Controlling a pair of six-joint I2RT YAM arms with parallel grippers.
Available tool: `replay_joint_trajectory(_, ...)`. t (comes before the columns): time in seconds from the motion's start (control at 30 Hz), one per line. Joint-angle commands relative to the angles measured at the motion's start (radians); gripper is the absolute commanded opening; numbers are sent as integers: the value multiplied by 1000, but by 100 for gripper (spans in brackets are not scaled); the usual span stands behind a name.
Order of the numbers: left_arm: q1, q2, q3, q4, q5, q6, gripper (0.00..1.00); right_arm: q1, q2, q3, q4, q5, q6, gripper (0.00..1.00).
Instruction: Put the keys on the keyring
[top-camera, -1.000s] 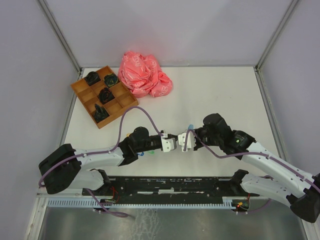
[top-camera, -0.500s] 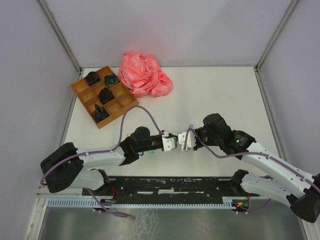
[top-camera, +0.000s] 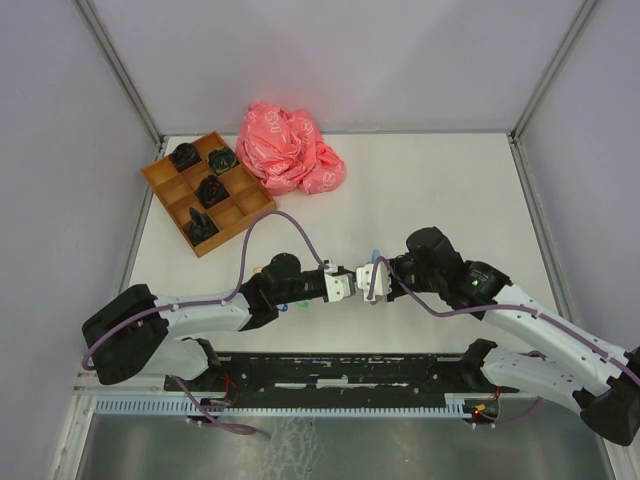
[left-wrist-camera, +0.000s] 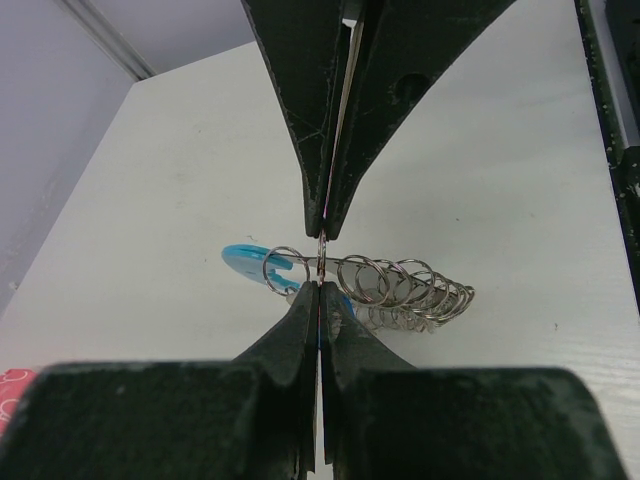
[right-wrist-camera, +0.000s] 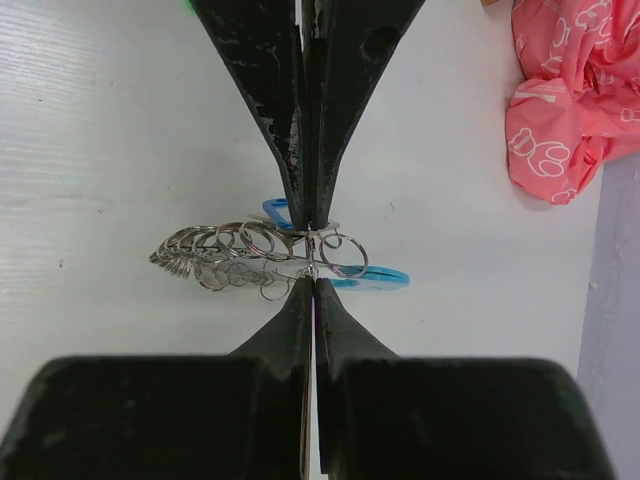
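Observation:
My left gripper (top-camera: 348, 283) and right gripper (top-camera: 368, 284) meet tip to tip at the table's near middle, both shut. The keyring (left-wrist-camera: 400, 285) hangs between them: a row of silver loops with a light blue segment (left-wrist-camera: 245, 260), which also shows from above (top-camera: 376, 256). My left gripper (left-wrist-camera: 318, 285) pinches a thin metal loop of it, with the right fingertips (left-wrist-camera: 325, 232) opposite. My right gripper (right-wrist-camera: 313, 282) has a thin metal loop of the keyring between its pads. Small coloured tags of other keys (top-camera: 286, 306) peek out beside the left arm.
A wooden compartment tray (top-camera: 160, 178) with dark objects stands at the far left. A crumpled pink bag (top-camera: 290, 148) lies next to it at the back. Purple cables loop over both arms. Metal posts frame the table's sides.
Both grippers stay shut and tip to tip. The blue end of the keyring has shifted slightly to the left.

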Motion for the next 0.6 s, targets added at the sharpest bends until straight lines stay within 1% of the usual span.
replay_joint_trajectory(0.0, -12, -8, 40, 91, 40, -30, 3, 8, -21, 3, 72, -12, 8, 1)
replay_joint_trajectory(0.57, -23, -29, 33, 104, 81, -16, 3, 11, 18, 10, 53, -9, -7, 1)
